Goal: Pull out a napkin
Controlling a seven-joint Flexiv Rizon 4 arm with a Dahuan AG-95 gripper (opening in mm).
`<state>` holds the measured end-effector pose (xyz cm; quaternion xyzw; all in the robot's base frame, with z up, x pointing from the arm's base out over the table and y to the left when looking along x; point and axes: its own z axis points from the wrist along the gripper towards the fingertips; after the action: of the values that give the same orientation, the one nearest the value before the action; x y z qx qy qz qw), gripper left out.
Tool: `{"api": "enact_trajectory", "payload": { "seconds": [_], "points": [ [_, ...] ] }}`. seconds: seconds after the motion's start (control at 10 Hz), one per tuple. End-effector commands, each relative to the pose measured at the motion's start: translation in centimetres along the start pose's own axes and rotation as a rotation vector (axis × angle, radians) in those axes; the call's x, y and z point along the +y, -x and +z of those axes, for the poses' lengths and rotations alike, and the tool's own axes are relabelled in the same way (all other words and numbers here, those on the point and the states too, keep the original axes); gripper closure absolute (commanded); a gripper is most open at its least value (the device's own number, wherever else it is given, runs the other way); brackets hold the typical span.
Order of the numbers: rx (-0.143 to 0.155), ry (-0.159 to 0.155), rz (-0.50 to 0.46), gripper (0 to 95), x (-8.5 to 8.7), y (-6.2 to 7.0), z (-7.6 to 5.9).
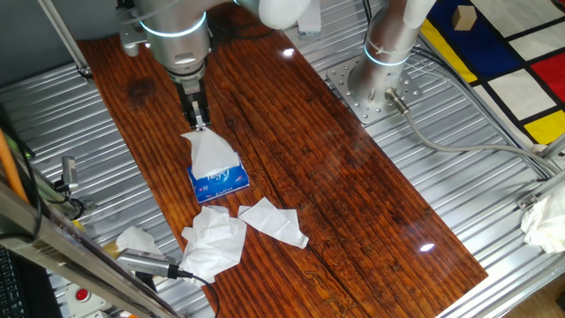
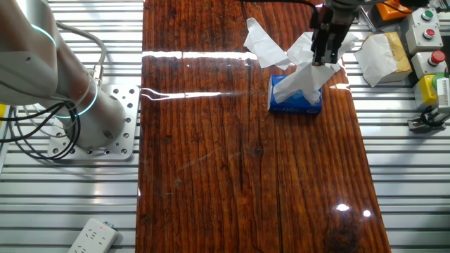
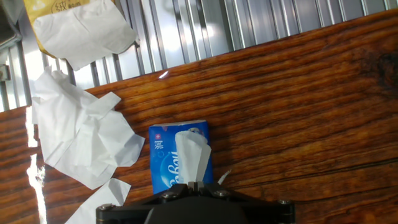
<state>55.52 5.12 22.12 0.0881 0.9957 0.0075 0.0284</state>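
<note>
A small blue tissue pack (image 1: 219,181) (image 2: 295,102) (image 3: 166,158) lies on the wooden table. A white napkin (image 1: 208,150) (image 2: 304,82) (image 3: 193,155) rises out of its top, stretched into a peak. My gripper (image 1: 199,122) (image 2: 325,60) (image 3: 196,185) hangs just above the pack, shut on the napkin's upper tip. In the hand view the jaws meet around the strip of paper at the bottom edge, and the pack sits flat below.
Several loose crumpled tissues (image 1: 238,231) (image 3: 81,134) lie on the wood beside the pack. More white paper (image 2: 376,56) rests on the metal bench near a button box (image 2: 422,28). The arm's base (image 1: 381,84) is bolted at the table's side.
</note>
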Motion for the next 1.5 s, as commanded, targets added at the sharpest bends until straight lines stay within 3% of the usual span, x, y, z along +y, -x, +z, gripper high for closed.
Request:
{"api": "enact_trajectory", "payload": {
  "seconds": [0.1,1.5],
  "points": [
    [-0.007,0.000,0.006,95.0,0.2,-0.4,0.0],
    [-0.005,0.021,0.020,95.0,-0.1,-2.6,-2.7]
  ]
}}
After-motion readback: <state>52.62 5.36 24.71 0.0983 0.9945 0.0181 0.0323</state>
